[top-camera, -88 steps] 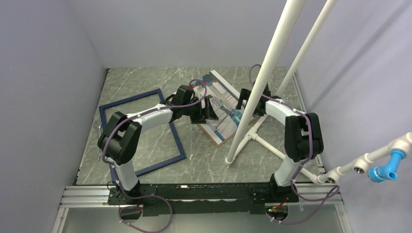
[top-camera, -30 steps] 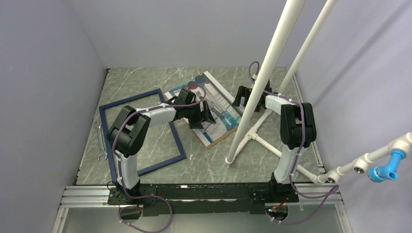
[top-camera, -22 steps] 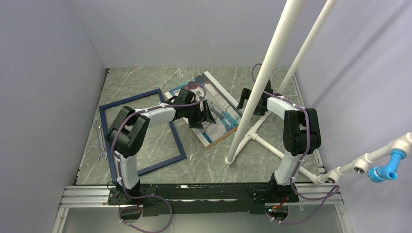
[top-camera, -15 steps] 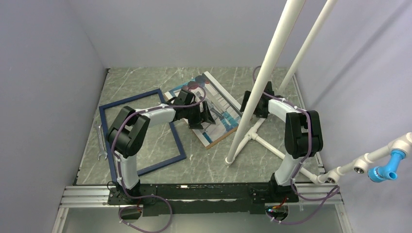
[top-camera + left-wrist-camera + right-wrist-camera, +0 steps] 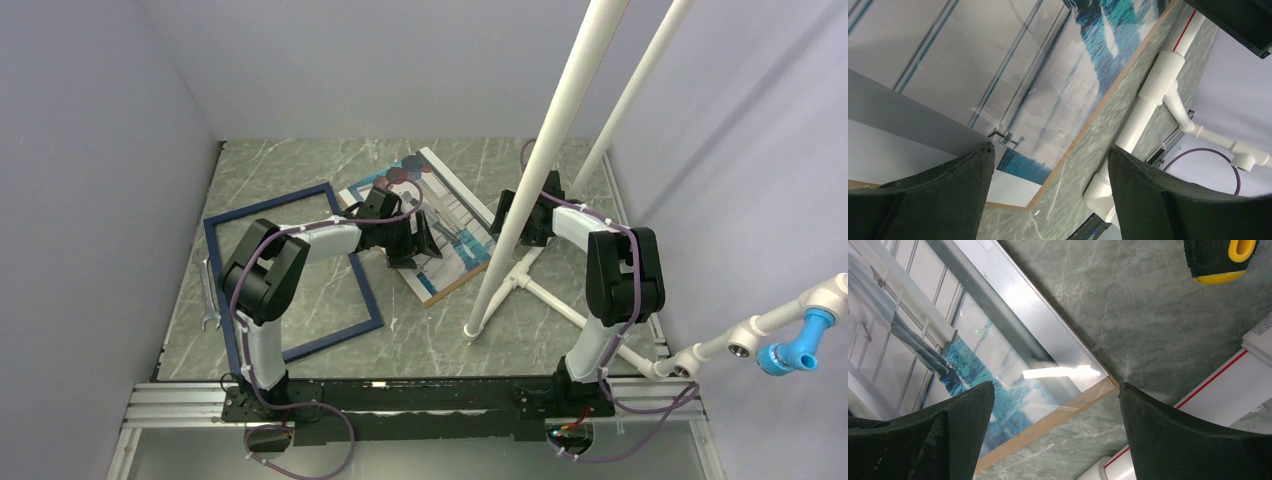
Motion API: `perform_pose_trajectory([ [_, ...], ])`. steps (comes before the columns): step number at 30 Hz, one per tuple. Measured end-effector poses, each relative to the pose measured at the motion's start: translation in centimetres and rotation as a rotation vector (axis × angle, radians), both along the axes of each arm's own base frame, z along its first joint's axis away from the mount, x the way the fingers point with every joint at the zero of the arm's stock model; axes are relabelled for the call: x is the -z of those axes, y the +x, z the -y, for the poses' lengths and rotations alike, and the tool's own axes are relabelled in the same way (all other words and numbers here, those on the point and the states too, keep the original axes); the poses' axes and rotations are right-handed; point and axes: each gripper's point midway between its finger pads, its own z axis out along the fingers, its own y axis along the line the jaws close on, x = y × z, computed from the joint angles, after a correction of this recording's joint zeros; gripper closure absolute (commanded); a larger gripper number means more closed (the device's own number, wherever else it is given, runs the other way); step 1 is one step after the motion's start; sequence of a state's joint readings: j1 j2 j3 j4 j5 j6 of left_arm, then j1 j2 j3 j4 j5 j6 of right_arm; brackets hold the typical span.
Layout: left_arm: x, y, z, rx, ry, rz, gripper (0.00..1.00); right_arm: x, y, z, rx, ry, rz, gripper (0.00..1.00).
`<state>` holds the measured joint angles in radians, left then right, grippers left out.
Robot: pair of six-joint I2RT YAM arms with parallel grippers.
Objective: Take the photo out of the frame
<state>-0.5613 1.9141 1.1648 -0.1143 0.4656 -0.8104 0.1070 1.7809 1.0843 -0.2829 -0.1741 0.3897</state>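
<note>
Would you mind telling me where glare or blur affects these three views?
Right wrist: a white glare streak lies on the photo near its corner, and the fingers are dark and soft-edged. Left wrist: faint reflections on the photo, fingers likewise blurred. Top external: even light, sharp, though a white pole cuts across the right arm.

Expect even, diffuse light in the top external view: the table (image 5: pixel 440 330) reads clearly, and shadows beneath the arms are soft and faint. In the right wrist view, note a bright streak of glare on the photo (image 5: pixel 998 355) near its corner; the source is probably overhead. In both wrist views the near fingers (image 5: pixel 923 200) fill the lower corners as dark, soft-edged masses, out of focus. The white pipe (image 5: pixel 1130 132) in the left wrist view is bright, nearly washed out.
</note>
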Motion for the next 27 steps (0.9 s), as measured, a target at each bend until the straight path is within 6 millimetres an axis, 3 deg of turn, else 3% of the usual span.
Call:
perform_pose_trajectory([
  [19,0.0,0.0,0.0,-0.002,-0.001,-0.002,0.13,-0.4,0.1,-0.6,-0.017,0.055,0.009,0.06],
  [27,-1.0,0.1,-1.0,-0.026,0.051,0.010,0.13,-0.2,1.3,-0.9,-0.048,0.055,0.019,0.06],
])
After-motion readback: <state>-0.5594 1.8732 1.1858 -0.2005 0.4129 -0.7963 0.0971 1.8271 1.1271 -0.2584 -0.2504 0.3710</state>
